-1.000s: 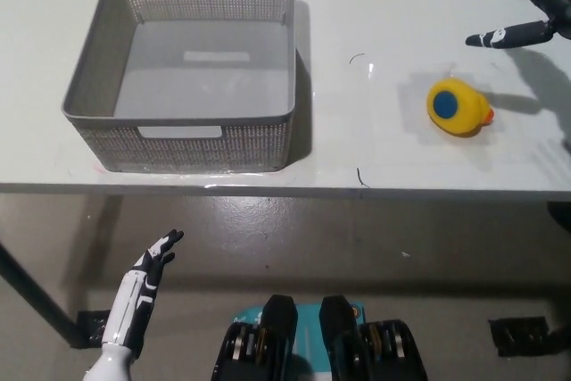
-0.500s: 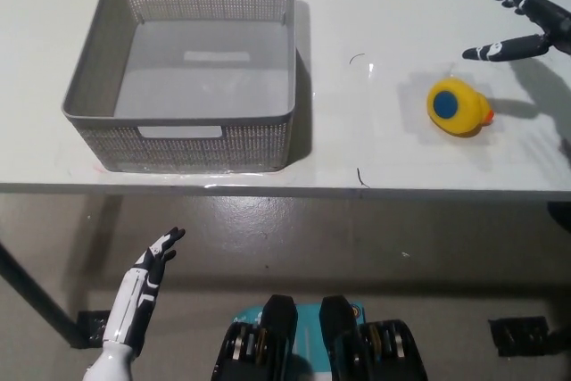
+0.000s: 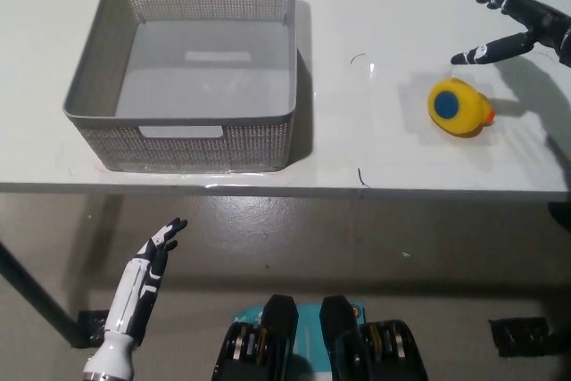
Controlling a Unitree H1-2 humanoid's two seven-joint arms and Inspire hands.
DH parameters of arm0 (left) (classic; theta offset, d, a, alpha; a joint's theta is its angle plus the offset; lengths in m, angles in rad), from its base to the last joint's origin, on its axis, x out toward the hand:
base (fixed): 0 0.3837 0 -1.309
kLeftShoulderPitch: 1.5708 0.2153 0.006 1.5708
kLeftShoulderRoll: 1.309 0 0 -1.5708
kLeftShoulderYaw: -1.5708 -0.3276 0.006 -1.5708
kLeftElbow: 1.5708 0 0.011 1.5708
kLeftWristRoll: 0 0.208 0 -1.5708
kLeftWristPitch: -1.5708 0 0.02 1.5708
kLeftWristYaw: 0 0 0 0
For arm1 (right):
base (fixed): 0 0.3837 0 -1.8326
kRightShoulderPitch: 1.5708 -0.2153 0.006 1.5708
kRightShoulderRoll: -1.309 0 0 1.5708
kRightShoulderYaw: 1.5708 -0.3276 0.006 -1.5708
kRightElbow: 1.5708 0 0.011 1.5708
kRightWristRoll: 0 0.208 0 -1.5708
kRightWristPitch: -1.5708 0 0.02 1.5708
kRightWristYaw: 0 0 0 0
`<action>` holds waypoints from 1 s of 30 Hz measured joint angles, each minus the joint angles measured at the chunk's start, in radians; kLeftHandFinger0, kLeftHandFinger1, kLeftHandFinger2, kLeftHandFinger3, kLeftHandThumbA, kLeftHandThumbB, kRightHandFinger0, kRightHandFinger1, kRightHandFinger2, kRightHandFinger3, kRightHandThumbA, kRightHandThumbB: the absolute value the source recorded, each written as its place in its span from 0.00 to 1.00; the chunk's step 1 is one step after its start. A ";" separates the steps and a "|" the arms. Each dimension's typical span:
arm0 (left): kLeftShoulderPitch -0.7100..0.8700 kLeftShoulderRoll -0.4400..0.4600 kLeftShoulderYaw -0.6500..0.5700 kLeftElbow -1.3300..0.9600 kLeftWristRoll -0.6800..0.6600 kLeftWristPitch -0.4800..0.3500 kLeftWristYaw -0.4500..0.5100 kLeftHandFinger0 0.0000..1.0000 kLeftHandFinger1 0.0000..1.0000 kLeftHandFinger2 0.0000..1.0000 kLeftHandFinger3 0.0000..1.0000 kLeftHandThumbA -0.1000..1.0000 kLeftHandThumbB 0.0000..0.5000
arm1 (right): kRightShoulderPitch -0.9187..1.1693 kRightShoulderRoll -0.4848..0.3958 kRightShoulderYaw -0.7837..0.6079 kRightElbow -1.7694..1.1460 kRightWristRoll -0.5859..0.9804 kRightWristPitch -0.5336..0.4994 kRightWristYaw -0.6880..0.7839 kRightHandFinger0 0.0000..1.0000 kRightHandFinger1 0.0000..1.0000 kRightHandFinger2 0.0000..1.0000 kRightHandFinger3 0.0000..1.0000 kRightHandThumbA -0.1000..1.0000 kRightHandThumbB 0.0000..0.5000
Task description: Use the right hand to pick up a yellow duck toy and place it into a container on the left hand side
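Observation:
A yellow duck toy [image 3: 458, 107] with a blue spot and an orange beak lies on its side at the right of the white table [image 3: 375, 153]. My black right hand [image 3: 522, 28] hovers open just above and to the right of it, fingers spread, not touching the duck. An empty grey mesh basket [image 3: 187, 64] with cut-out handles stands on the table's left part. My white left hand [image 3: 143, 287] rests low at the lower left, below the table's front edge, open with its fingers extended.
The table's front edge [image 3: 285, 190] runs across the middle of the picture, with grey floor below it. A few small dark marks [image 3: 359, 59] lie on the tabletop between basket and duck.
My right hand has moved left toward the duck. The duck and basket have stayed put. The left hand has barely shifted.

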 measured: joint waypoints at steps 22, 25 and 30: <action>-0.001 0.011 -0.012 0.003 0.015 -0.001 -0.001 1.00 1.00 1.00 1.00 1.00 1.00 | -0.036 0.000 0.039 0.050 -0.021 0.020 0.203 1.00 1.00 1.00 1.00 1.00 0.90; -0.001 0.012 -0.013 0.003 0.017 -0.001 -0.001 1.00 1.00 1.00 1.00 1.00 1.00 | -0.037 0.000 0.039 0.050 -0.021 0.022 0.228 1.00 1.00 1.00 1.00 1.00 0.89; -0.004 0.012 -0.013 0.003 0.021 -0.001 -0.001 1.00 1.00 1.00 1.00 1.00 1.00 | -0.037 0.001 0.005 0.049 -0.006 0.031 0.270 1.00 1.00 1.00 1.00 1.00 0.91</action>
